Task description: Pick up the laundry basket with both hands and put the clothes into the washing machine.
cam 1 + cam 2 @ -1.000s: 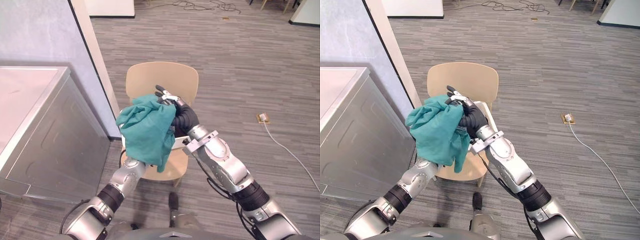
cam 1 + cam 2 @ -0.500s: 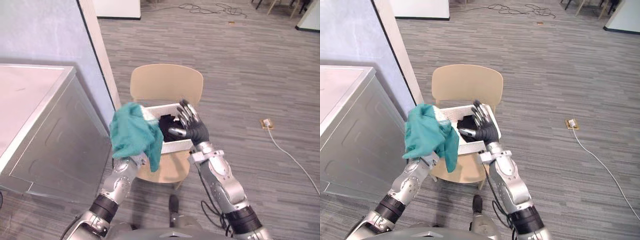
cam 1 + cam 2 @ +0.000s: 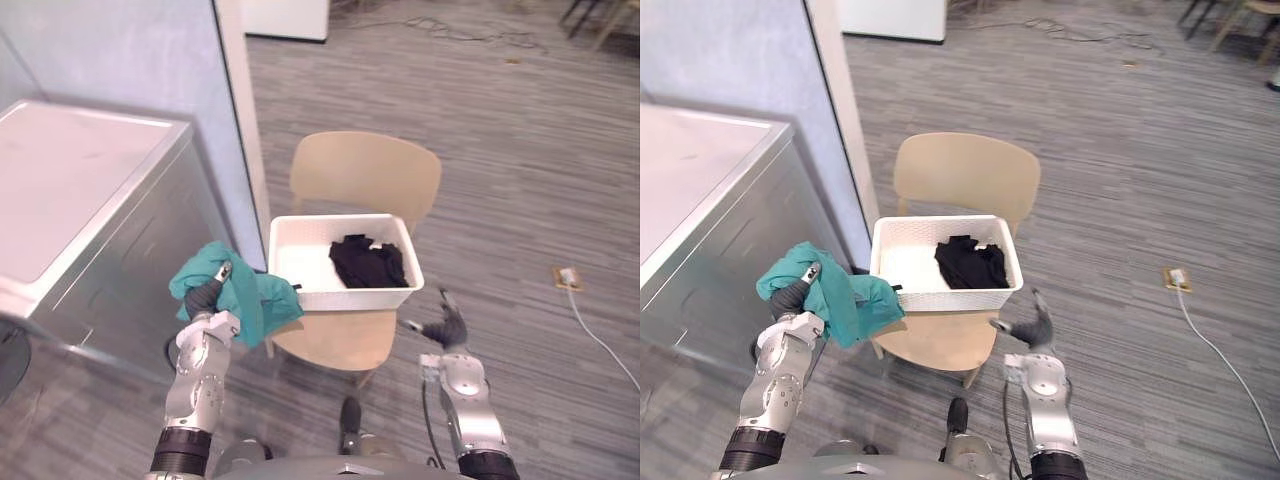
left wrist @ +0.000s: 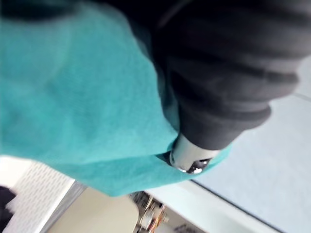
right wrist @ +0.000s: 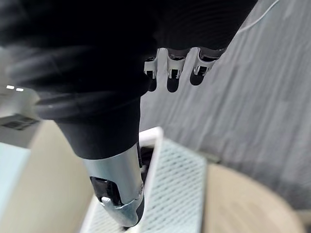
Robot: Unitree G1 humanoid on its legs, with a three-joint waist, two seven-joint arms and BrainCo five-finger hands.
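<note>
White basket (image 3: 345,297) lies crosswise on chair (image 3: 365,170); left hand (image 3: 205,297) clutches teal cloth (image 3: 258,302), right hand (image 3: 445,330) loose-fingered, empty.

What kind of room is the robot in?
Probably an office or lab with a laundry corner: grey carpet floor, a silver washing machine, a white laundry basket on a chair. Its left hand grips teal cloth.

Before me, a floor (image 3: 500,150) of grey striped carpet runs to the far end of the room. A pale wooden chair (image 3: 365,175) stands on it, its back away from me. At my left rises a blue-grey wall (image 3: 120,50) edged by a white post (image 3: 240,120). A floor socket (image 3: 567,277) with a white cable (image 3: 600,335) lies at my right.
</note>
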